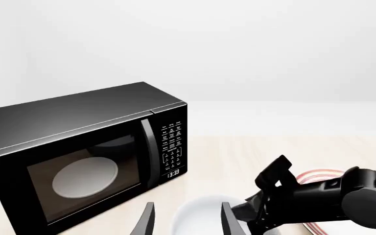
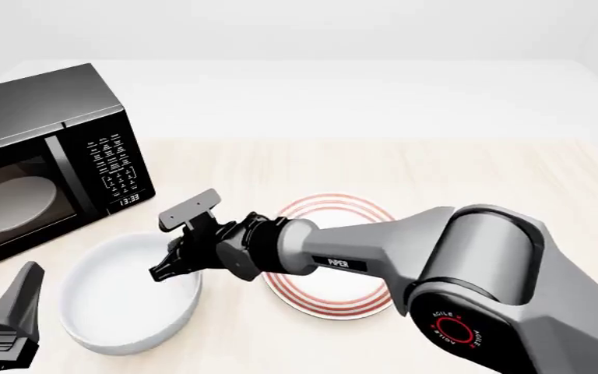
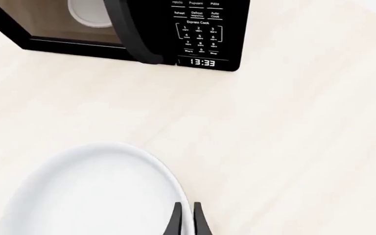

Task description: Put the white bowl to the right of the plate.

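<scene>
The white bowl (image 2: 122, 308) sits on the table left of the plate (image 2: 325, 298), a flat white one with red rings, partly covered by my right arm. My right gripper (image 2: 170, 263) reaches across the plate to the bowl's right rim. In the right wrist view the fingers (image 3: 176, 221) stand close together, pinching the rim of the bowl (image 3: 90, 196), so it is shut on it. My left gripper (image 1: 184, 223) is open, its fingers (image 1: 146, 221) spread in front of the bowl (image 1: 198, 213). In the front view it is low at the near left corner (image 2: 10, 323).
A black microwave (image 2: 40, 164) stands at the table's left, door shut, a pale turntable disc (image 1: 84, 177) visible inside and its clock lit. My right arm (image 1: 335, 198) crosses the left wrist view in front of the plate (image 1: 315, 175).
</scene>
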### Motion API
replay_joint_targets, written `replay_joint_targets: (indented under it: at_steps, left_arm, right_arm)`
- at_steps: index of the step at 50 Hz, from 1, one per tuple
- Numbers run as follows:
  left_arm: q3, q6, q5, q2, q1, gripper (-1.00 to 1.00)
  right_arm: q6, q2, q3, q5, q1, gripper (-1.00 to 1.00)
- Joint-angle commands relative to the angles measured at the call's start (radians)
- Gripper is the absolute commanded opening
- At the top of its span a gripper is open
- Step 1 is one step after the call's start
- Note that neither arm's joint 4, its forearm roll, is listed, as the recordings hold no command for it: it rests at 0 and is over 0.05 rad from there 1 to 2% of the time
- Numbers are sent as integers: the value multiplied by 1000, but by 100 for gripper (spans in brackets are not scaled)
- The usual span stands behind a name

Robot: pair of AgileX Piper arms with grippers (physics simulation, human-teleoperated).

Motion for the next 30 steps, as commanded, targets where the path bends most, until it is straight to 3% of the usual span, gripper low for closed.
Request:
replay_joint_targets:
  at_steps: [1, 12, 21, 30]
  left_arm:
    - [0, 0, 0, 0, 0, 100]
    - [0, 0, 0, 0, 0, 100]
    - [0, 0, 0, 0, 0, 100]
    - [0, 0, 0, 0, 0, 100]
  right_arm:
    - [-1, 2, 9, -2, -4, -100]
    - [-16, -43, 38, 0, -19, -100]
    - [-66, -188, 106, 21, -41, -100]
    - [-75, -276, 182, 3, -51, -100]
